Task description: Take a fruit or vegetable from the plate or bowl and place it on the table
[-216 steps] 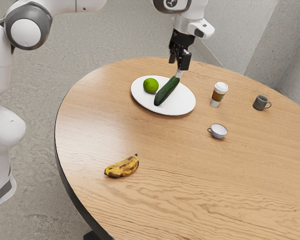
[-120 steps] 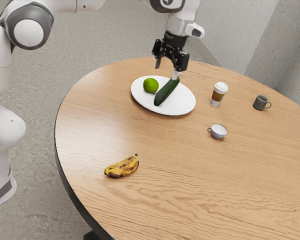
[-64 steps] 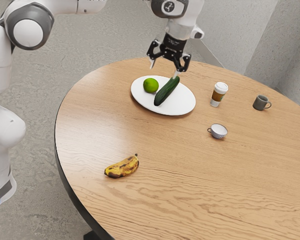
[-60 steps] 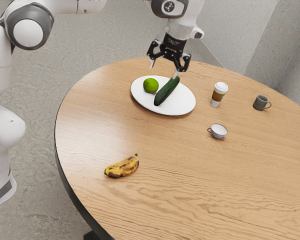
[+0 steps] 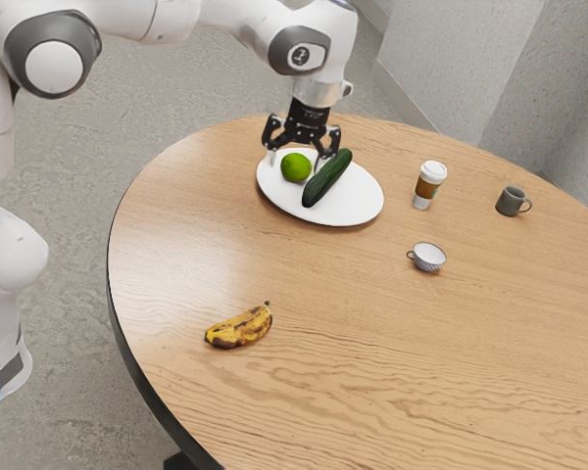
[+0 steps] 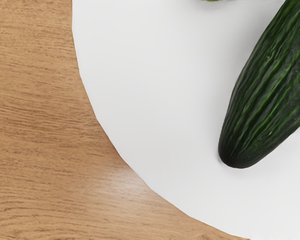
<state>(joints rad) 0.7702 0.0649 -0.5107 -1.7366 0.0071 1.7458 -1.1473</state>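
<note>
My gripper point(image 5: 302, 160) is open above the far part of the white plate point(image 5: 358, 203), its two fingers spread with nothing held between them. On the plate lie a green lime point(image 5: 295, 168) and a dark green cucumber point(image 5: 325, 180), side by side. The lime appears just in front of the gap between the fingertips, and one fingertip appears close to the cucumber; contact cannot be told. In the wrist view, one rounded end of the cucumber point(image 6: 265, 100) rests on the plate point(image 6: 150, 100), with a sliver of the lime point(image 6: 210, 0) at the edge.
On the wooden table point(image 5: 343, 343), a banana point(image 5: 240, 327) lies toward the near edge. Toward the exterior view's right stand a lidded paper cup point(image 5: 429, 185), a small patterned cup point(image 5: 429, 257) and a grey mug point(image 5: 511, 202).
My gripper has turned and its fingers have spread since the earliest frame. It has moved toward the exterior view's left and lower, over the plate. The lime and cucumber have not moved.
</note>
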